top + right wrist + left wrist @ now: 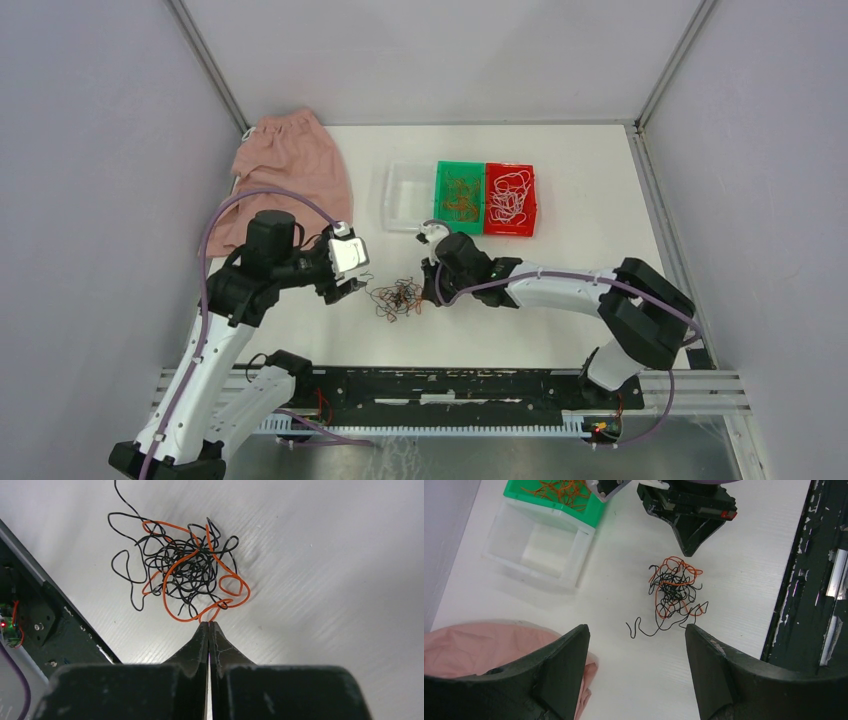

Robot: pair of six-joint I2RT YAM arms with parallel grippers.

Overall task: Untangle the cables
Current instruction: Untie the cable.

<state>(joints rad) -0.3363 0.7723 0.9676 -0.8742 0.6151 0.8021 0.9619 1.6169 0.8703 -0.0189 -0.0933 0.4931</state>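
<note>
The cables [397, 298] lay on open worktop [580, 260]; the right end effector [209, 625] pinched them, the left end effector [636, 630] stood spread; a green bin [439, 195] held orange strands [461, 195].

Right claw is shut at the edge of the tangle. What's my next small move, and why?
Probably ease the right claw up and back. Its tips look pinched on a loop of the orange cable, which threads through the black cables; a slow pull shows whether it slides free. The left claw hangs open to pin them.
</note>
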